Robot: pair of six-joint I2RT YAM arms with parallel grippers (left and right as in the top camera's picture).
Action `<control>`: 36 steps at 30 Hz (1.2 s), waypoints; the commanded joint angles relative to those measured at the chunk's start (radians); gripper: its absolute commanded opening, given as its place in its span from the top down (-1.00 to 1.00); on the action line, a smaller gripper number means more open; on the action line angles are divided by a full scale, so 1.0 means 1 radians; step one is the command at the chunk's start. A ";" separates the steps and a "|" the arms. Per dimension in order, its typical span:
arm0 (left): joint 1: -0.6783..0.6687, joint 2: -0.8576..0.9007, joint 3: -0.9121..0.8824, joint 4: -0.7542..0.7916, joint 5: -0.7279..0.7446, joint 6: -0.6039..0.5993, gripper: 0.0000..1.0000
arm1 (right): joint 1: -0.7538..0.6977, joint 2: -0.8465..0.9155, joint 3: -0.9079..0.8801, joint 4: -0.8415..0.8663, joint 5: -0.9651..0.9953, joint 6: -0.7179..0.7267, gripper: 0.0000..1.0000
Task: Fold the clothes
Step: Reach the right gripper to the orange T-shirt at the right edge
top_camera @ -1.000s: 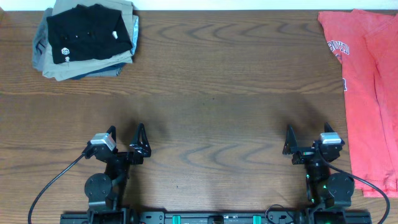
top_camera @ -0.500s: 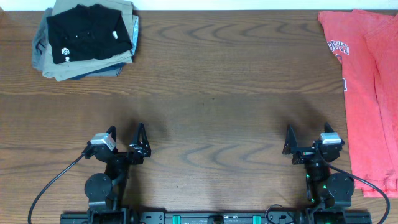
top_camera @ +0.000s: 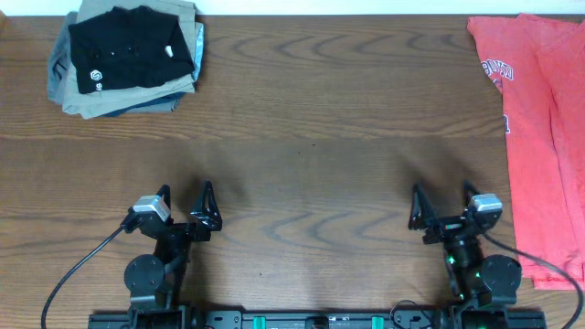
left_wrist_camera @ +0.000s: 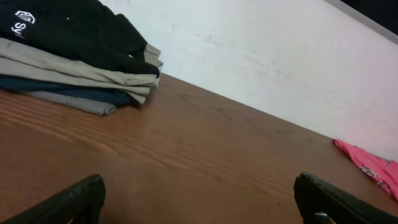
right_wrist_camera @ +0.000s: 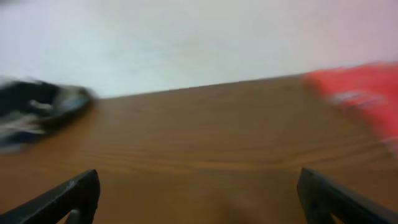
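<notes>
Clothes (top_camera: 539, 137): coral-red tee w/ white block lettering, lying flat at far-R edge of surface (top_camera: 311, 155). Partly cut off by overhead frame. One layer overlaps another along its length.
L gripper (top_camera: 186, 194): near front edge, L side. Jaws spread wide, nothing between them, only bare wood below.
R gripper (top_camera: 442, 196): near front edge, R side. Jaws also spread wide, holding nothing. Tee lies just to its R, apart from the jaws.
Folded stack (top_camera: 101, 96): back-L corner, grey + khaki garments w/ a dark blue layer showing at the edge.
Black shirt (top_camera: 128, 50): folded, on top of that stack, small white logo at its front-L corner.
Stack vs tee: opposite ends of surface, well apart.
L wrist view: both fingertips (left_wrist_camera: 78, 199) in lower corners. Stack upper L, sliver of coral tee at far R by the white wall (left_wrist_camera: 261, 56).
R wrist view: blurred. Fingertips (right_wrist_camera: 68, 199) in lower corners, red smear upper R, dark smear at L, wood between.
Mid surface: brown woodgrain.
</notes>
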 commanded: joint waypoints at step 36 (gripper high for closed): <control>-0.006 -0.005 -0.014 -0.038 0.006 0.013 -0.96 | -0.016 0.795 0.820 0.025 0.174 -0.126 -0.98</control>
